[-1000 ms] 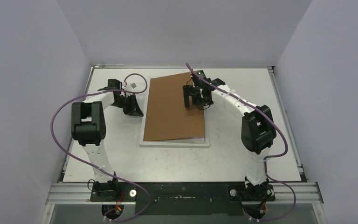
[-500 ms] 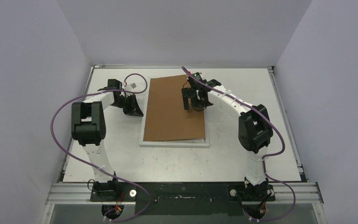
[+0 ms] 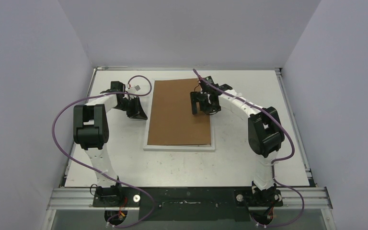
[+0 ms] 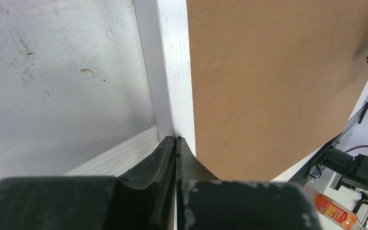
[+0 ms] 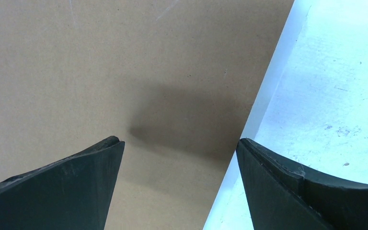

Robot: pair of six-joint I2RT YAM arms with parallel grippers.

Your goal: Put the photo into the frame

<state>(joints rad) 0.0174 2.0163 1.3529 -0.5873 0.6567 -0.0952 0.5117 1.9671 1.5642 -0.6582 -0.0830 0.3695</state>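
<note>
The photo was nowhere in view, so whether it lay under the brown board could not be told. The frame (image 3: 179,146) lay face down in the middle of the bench (image 3: 172,167), its far end near the bench's far edge, with only its white left, near and right rails showing. The backing board (image 3: 179,112) covered the rest, its near edge sitting slightly askew to the near rail.

The left gripper (image 3: 139,112) was pinched fully closed on nothing, its tip resting at the frame's left rail, just beside the board's edge. The right gripper (image 3: 202,108) hovered with its jaws spread wide and empty over the board's right edge, towards the far end.

If the print was already beneath the board, the loading was probably done. What looked left was squaring the board and pressing it flush inside the rails.
</note>
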